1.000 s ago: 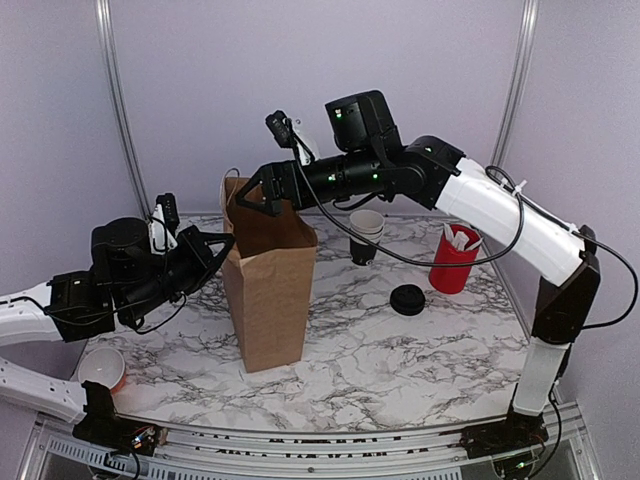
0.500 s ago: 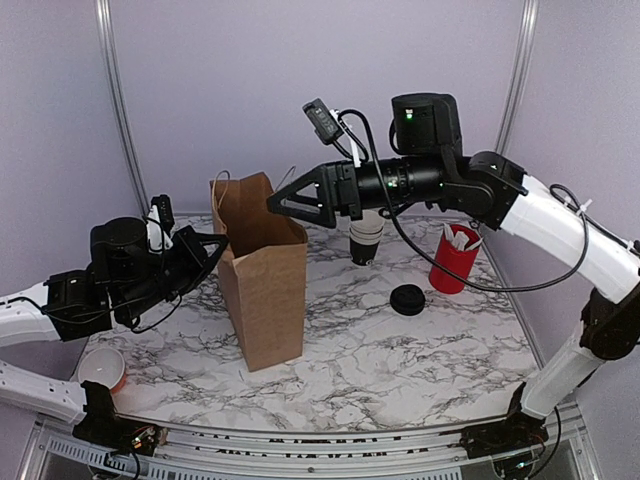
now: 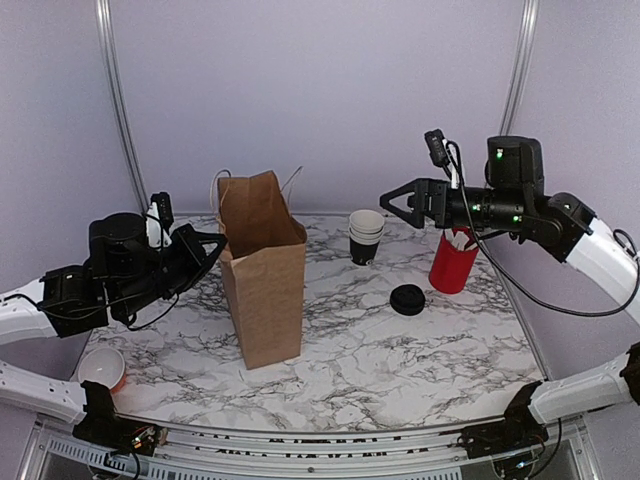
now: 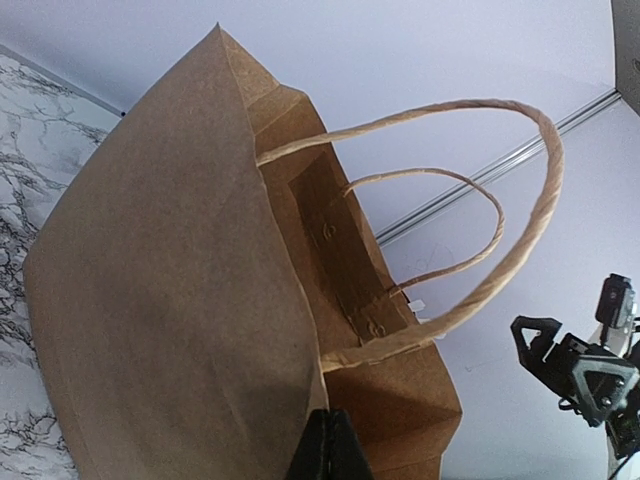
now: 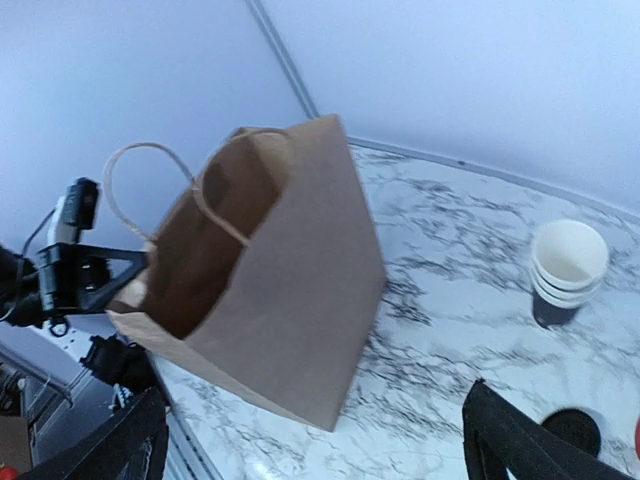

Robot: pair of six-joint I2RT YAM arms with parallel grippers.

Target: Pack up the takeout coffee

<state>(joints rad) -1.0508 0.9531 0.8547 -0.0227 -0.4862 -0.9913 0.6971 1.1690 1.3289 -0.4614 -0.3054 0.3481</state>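
Fingers (image 4: 308, 462) of left gripper (image 3: 217, 241): together, tips pinched on the left rim of the paper bag (image 3: 265, 290)

Fingers (image 5: 110, 450) of right gripper (image 3: 392, 205): spread wide with nothing between them; held in the air well to the right of the bag, tips pointing toward it

Paper bag: brown, upright on the marble table (image 3: 380, 360), mouth open, two twisted handles (image 4: 520, 220) rising above the rim

Takeout coffee: not seen in any view; the bag's inside is dark from the right wrist, so whether it sits there cannot be told

Stack of cups (image 3: 365, 238): black, lidless, white rims, behind and right of the bag

Loose lid (image 3: 407, 299): black, flat on the table, near the stack

Red cup (image 3: 453, 262): holds white pieces, right of the stack

Second red cup (image 3: 101, 368): white inside, at the near left edge
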